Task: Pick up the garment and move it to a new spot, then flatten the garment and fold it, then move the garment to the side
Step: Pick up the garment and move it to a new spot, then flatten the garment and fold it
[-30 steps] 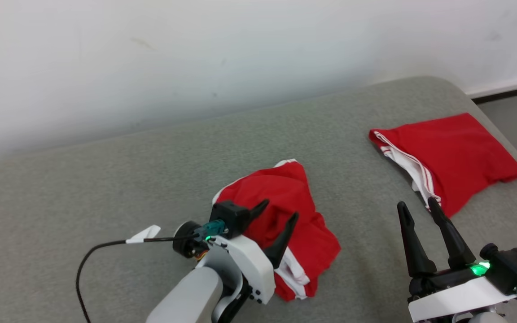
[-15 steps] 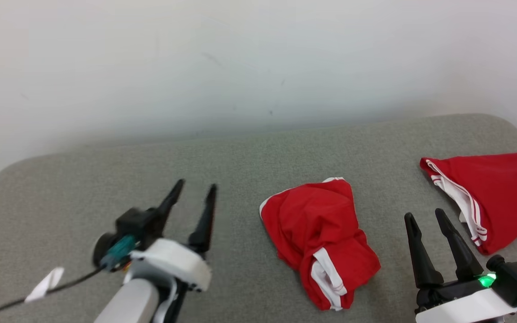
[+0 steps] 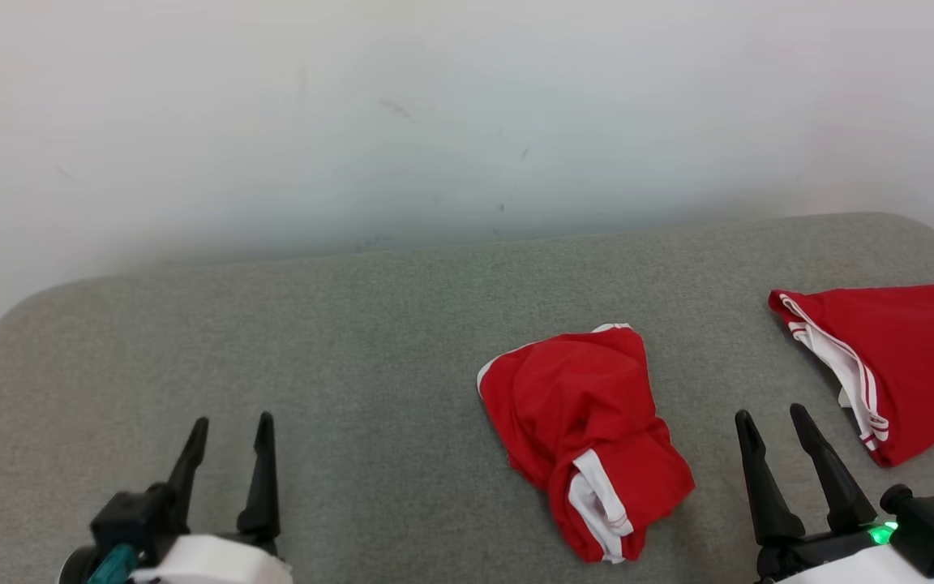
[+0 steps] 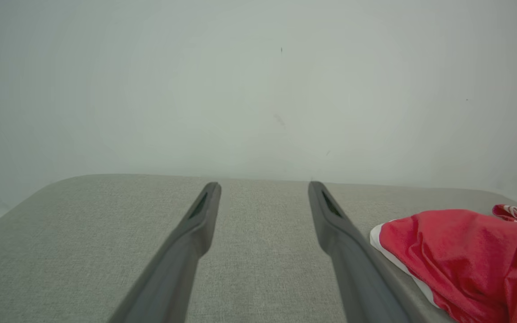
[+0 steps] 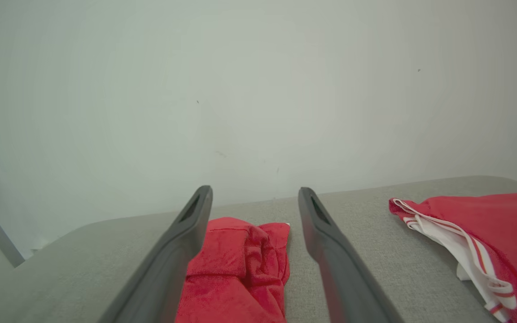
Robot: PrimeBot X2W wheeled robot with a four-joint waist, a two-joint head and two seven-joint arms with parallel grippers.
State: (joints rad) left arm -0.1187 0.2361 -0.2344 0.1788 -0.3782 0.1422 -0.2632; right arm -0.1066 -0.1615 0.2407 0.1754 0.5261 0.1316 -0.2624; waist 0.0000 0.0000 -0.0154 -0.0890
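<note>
A red garment with white trim lies crumpled in a heap on the grey padded table, right of centre. My left gripper sits at the lower left, well to the left of the heap, open and empty. In the left wrist view the garment lies to the right of that gripper. My right gripper stands open and empty just right of the heap. In the right wrist view, its left finger covers part of the garment, with the gripper low beside the cloth.
A second red garment with white stripes lies folded flat at the table's right end, also seen in the right wrist view. A white wall runs close behind the table. The table's corners are rounded.
The head camera has swung, shifting the whole picture. My left gripper, open over the crumpled garment a second ago, has drawn back to the lower left. The heap lies as before.
</note>
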